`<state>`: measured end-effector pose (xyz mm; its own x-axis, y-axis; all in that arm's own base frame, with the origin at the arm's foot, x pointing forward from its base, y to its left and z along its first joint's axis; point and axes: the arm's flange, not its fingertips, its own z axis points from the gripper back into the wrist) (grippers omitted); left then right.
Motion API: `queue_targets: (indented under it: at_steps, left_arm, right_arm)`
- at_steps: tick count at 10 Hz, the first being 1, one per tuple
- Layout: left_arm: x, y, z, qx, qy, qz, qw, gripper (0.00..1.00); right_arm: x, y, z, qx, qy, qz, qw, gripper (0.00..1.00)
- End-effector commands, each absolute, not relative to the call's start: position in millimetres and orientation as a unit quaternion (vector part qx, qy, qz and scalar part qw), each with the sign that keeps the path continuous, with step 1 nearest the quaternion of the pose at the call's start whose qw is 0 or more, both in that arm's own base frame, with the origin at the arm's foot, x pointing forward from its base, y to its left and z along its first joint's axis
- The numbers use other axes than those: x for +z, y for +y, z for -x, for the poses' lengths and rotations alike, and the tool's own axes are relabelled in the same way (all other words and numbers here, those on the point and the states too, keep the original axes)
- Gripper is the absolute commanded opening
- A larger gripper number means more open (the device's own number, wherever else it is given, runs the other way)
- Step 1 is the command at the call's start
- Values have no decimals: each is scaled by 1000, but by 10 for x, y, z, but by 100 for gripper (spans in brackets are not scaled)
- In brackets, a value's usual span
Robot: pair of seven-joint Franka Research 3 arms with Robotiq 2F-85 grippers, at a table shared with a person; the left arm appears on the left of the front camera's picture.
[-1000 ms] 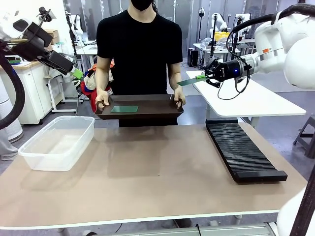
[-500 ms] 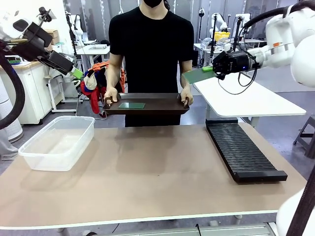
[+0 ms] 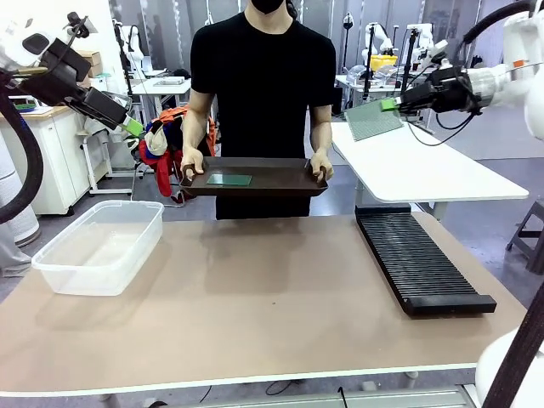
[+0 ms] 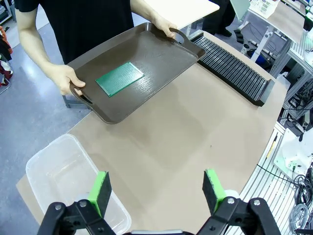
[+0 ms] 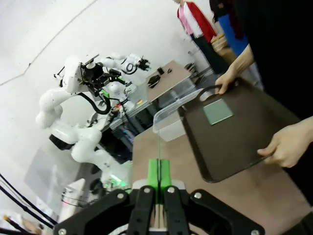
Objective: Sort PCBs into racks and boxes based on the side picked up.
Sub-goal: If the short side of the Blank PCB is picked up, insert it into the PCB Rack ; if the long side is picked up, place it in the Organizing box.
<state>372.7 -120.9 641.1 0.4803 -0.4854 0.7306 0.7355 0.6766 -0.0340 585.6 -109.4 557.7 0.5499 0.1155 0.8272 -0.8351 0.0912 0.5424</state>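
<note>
My right gripper [image 3: 393,104] is high at the right, shut on a green PCB [image 3: 370,120] that hangs tilted in the air; in the right wrist view that PCB [image 5: 159,156] shows edge-on between the green pads [image 5: 153,174]. A second PCB [image 3: 229,179] lies flat in the dark brown tray [image 3: 280,185] held by the person, also seen as PCB [image 4: 119,78] on the tray [image 4: 161,54]. The black slotted rack [image 3: 418,260] lies at the table's right. The clear tub [image 3: 100,246] stands at the left. My left gripper [image 4: 159,187] is open high above the tub [image 4: 58,176].
The person's hands [image 3: 192,161] grip both tray handles at the table's far edge. A white side table [image 3: 425,170] stands behind the rack. The brown tabletop [image 3: 255,297] lies between tub and rack.
My right gripper has risen and swung right with the PCB, turning it from edge-on to face-on. The person has lifted the tray a little and shifted right.
</note>
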Motion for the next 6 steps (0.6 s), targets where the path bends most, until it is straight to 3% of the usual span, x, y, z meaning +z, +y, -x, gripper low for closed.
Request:
queue_targets:
  at_steps: [1, 6]
  left_arm:
    - [6395, -1193, -3719, -363, -355, 179, 842, 100]
    - [6395, -1193, -3719, -363, -355, 179, 842, 100]
  right_arm:
    - [5542, -1367, -5619, 359, -374, -557, 649, 2]
    - [5591, -1294, -5775, 362, -343, -558, 664, 2]
